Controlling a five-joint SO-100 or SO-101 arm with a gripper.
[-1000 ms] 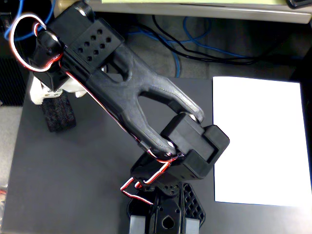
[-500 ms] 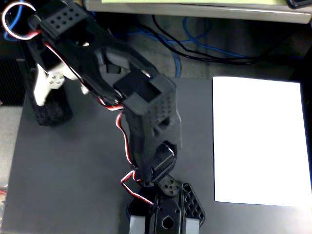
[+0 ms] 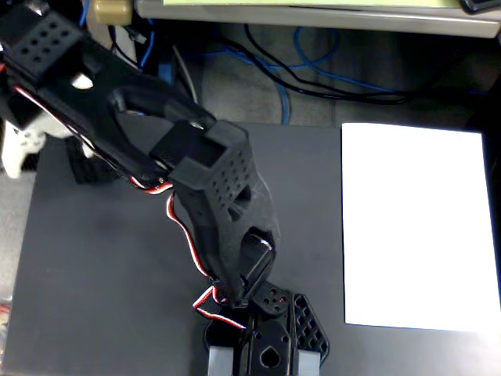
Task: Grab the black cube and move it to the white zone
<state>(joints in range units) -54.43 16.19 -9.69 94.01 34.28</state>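
The black plastic arm (image 3: 117, 102) reaches from the upper left down to the bottom middle of the fixed view. Its gripper (image 3: 266, 362) is at the upper left, by the dark grey mat's far left corner. A perforated part of the arm's base shows at the bottom edge. I cannot make out the black cube; the gripper head may be hiding it. The white zone (image 3: 419, 227) is a large white sheet lying flat on the right side of the mat, with nothing on it.
Blue and black cables (image 3: 313, 74) lie on the floor beyond the mat's far edge. A pale desk edge (image 3: 313, 17) runs along the top. A white part of the arm's gripper shows at far left.
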